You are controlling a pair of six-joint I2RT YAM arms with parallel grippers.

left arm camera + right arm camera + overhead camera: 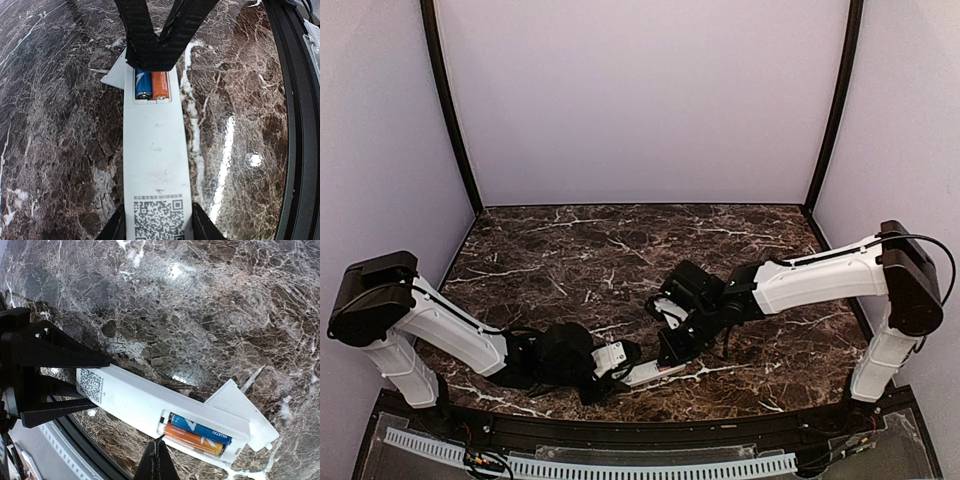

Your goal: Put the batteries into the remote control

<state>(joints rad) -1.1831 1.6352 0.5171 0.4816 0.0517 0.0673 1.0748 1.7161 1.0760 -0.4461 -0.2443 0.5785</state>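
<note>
The remote control (156,165) lies back-up just above the marble table, a dark QR sticker near its held end. My left gripper (158,226) is shut on that end, one finger on each long side. In the open recess at the far end sit the batteries, side by side: the blue one (202,430) and the orange one (192,438). My right gripper (157,447) is shut with nothing in it. Its tips stand at the remote's edge by the recess. From above, the left gripper (620,362) and right gripper (672,350) meet over the remote control (655,373).
A white battery cover (240,407) lies flat on the table beside the recess end. A black rail (295,100) runs along the table's near edge, with a white slotted cable tray (620,466) in front of it. Lilac walls close in the sides and back.
</note>
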